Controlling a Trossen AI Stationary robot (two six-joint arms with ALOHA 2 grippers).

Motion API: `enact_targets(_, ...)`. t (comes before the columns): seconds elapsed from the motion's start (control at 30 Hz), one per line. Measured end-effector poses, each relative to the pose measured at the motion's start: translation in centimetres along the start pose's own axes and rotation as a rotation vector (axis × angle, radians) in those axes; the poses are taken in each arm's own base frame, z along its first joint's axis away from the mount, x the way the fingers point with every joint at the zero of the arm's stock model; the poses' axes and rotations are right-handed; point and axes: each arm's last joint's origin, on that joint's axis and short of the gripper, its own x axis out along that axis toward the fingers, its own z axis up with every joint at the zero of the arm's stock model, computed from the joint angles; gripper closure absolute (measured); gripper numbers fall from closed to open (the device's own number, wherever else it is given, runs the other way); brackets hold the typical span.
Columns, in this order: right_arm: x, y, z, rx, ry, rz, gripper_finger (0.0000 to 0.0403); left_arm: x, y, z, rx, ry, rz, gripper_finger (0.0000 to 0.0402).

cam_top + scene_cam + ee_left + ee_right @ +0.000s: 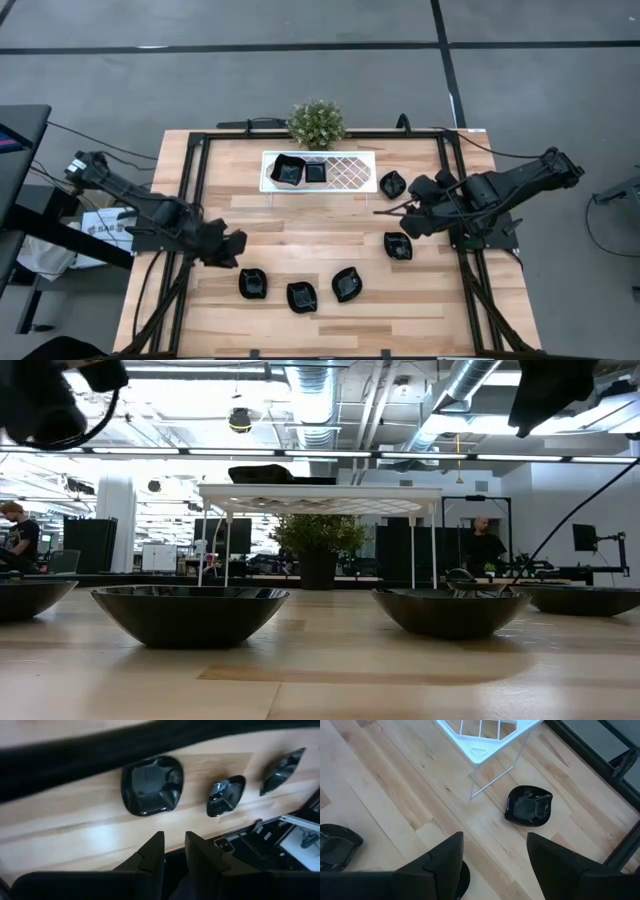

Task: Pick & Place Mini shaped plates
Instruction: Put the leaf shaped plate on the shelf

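Note:
Several glossy black mini shaped plates show. Two lie in the white lattice tray, which stands on thin legs. Three rest on the wood near the front edge. Two more sit at the right. My left gripper hovers above the left front of the table; its fingers stand slightly apart with nothing between them, short of the nearest plate. My right gripper is half open, held high beside the tray's right end, with a plate beyond it.
A small green potted plant stands behind the tray at the far edge. Black frame rails run along the table's sides. Bare wood lies between the tray and the front plates. People sit in the room beyond.

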Motion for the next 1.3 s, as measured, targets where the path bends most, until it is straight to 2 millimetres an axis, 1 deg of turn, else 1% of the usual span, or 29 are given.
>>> enact_targets(0.17, 0.0, 0.0, 0.0, 0.001, -0.001, 0.000, 0.0189, 1.6, 1.2, -0.3, -0.066, 0.026, 0.005, 0.0324)
enact_targets(0.33, 0.0, 0.1, 0.0, 0.004, -0.004, 0.005, 0.0189, 3.3, 2.4, 0.0, -0.078, -0.009, 0.078, 0.0324)
enact_targets(0.77, 0.0, 0.1, 0.0, 0.005, -0.005, 0.005, 0.0189, 6.7, 2.1, -0.1, -0.070, -0.057, 0.147, 0.0324)
enact_targets(0.9, 0.0, 0.1, 0.1, 0.005, -0.008, 0.003, 0.0189, 7.6, 2.2, 0.1, -0.061, -0.084, 0.187, 0.0324)
enact_targets(1.3, 0.0, 0.1, 0.1, 0.006, -0.008, 0.003, 0.0189, 9.0, 2.1, 0.1, -0.047, -0.094, 0.204, 0.0324)
